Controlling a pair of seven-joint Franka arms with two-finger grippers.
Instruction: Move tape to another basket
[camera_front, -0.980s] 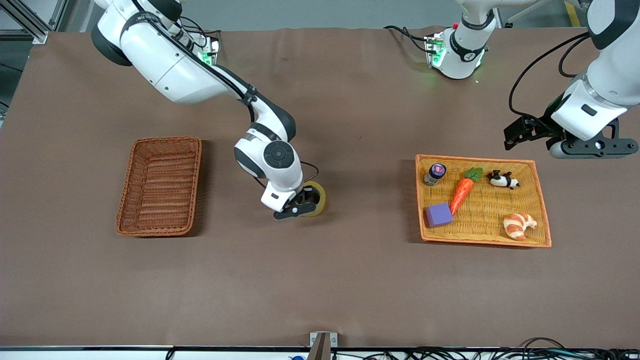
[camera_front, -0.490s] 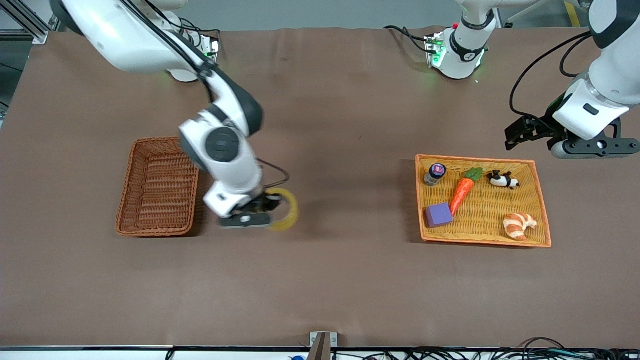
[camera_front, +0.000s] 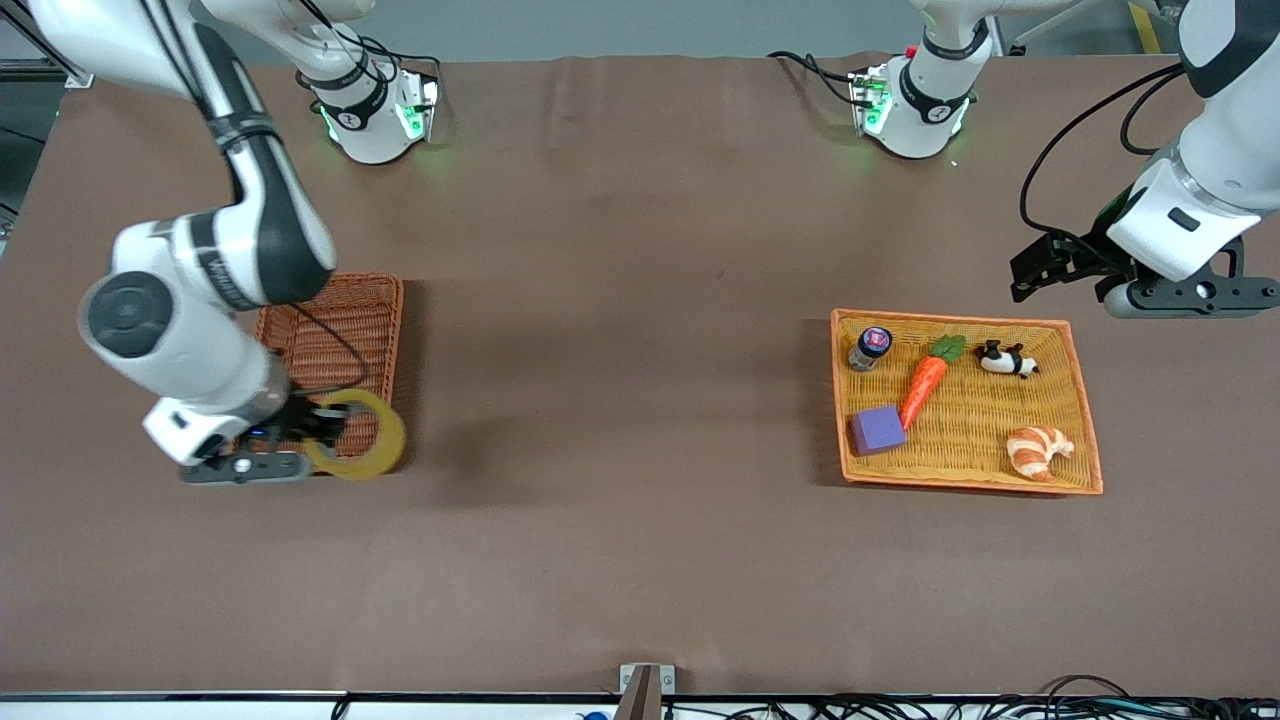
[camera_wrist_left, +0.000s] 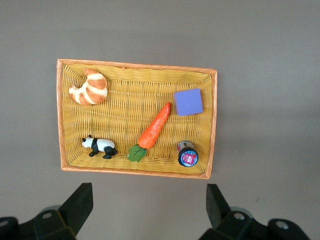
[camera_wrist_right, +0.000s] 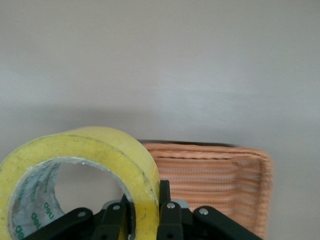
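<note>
My right gripper (camera_front: 322, 428) is shut on the wall of the yellowish tape roll (camera_front: 358, 434) and holds it in the air over the front-camera end of the reddish-brown wicker basket (camera_front: 345, 318). In the right wrist view the tape (camera_wrist_right: 100, 165) stands on edge between my fingers, with the basket (camera_wrist_right: 220, 180) below it. My left gripper (camera_front: 1045, 268) is open and empty, waiting in the air by the orange-yellow tray (camera_front: 1085, 440) at the left arm's end of the table; its wrist view looks down on that tray (camera_wrist_left: 212, 125).
The tray holds a carrot (camera_front: 925, 385), a purple block (camera_front: 877, 430), a croissant (camera_front: 1038, 450), a panda figure (camera_front: 1005, 358) and a small jar (camera_front: 870, 346). Brown cloth covers the table between basket and tray.
My right arm has carried the tape from the table's middle toward the right arm's end, until it hangs over the wicker basket. The left arm has not moved.
</note>
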